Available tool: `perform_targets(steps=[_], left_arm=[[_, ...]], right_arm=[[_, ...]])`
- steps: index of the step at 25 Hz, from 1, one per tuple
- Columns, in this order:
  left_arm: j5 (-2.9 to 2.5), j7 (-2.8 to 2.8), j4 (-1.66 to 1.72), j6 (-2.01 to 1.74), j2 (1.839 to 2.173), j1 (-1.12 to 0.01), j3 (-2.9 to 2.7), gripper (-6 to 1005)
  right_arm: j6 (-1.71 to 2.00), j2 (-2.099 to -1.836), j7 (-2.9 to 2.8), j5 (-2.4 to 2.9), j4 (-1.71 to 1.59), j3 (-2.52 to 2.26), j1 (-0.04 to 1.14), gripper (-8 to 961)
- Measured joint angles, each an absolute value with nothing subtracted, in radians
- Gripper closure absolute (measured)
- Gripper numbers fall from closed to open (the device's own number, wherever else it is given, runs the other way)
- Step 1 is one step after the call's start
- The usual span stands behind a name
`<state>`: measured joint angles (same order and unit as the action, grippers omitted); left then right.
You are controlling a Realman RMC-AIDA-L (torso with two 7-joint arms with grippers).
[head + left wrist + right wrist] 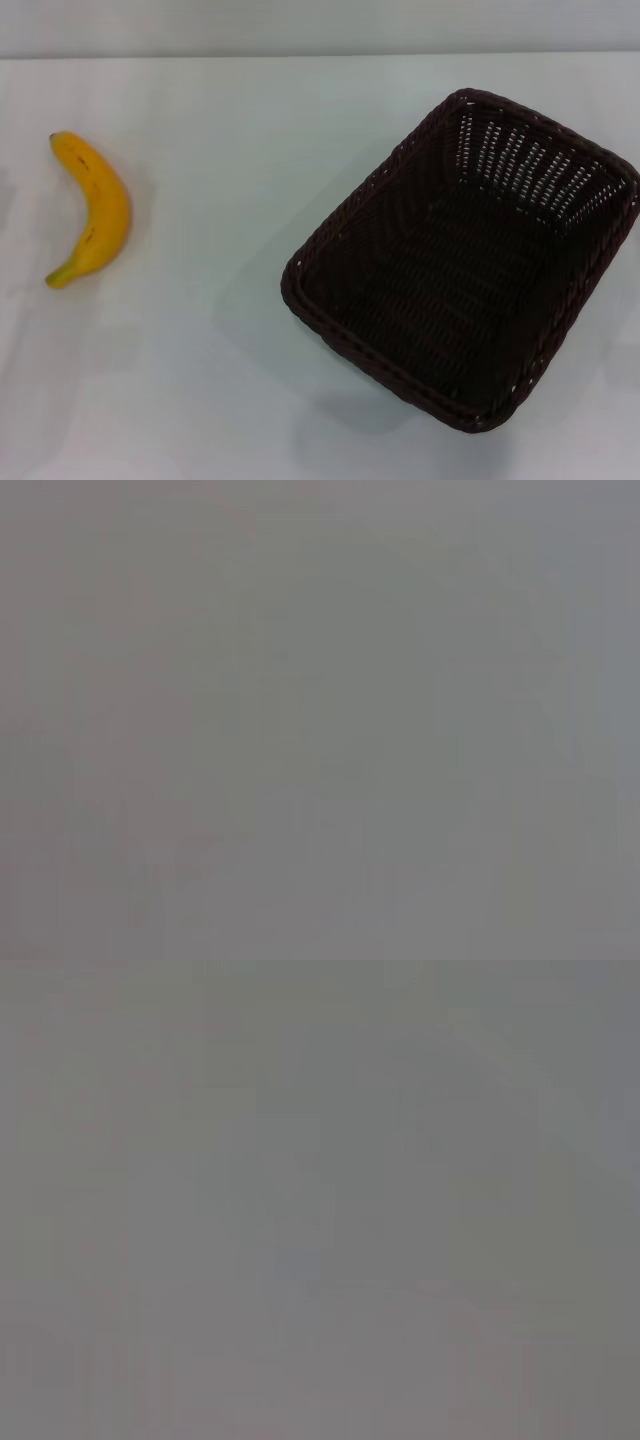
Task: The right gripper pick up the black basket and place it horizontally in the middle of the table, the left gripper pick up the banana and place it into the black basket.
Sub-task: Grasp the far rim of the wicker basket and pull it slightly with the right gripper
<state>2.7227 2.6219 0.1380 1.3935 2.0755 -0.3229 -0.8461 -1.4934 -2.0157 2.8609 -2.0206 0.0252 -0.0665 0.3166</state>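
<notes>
I can't see my left pincer or my right pincer, so I can't tell how they stand (both wrist views are plain grey). The big dark woven wicker basket sits slanted on the right of the smooth white bench. The curved yellow banana lies far left, well apart.

White table: banana, black basket.

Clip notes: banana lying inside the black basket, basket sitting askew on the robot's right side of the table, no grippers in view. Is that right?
Not quite. In the head view the banana lies on the bare table at the robot's left, well apart from the empty black basket. The rest holds: the basket sits askew on the right, and no grippers show.
</notes>
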Motion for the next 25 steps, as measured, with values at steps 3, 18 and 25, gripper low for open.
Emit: perform_targets(steps=[3,18,25], left_arm=[[2.723,2.622,0.138,1.392,2.075,-0.32,-0.845,136],[2.723,2.621,0.138,1.391,2.075,-0.323,-0.845,136],[2.723,2.621,0.144,1.39,2.07,-0.33,-0.847,136]], right_arm=[[-1.498,-2.016,2.864,-2.019,0.023,-0.066,0.32,99],[-1.482,-2.008,2.647,-2.01,-0.158,-0.221,0.328,100],[-1.318,-2.001,2.234,-1.931,-0.532,-0.457,0.326,99]])
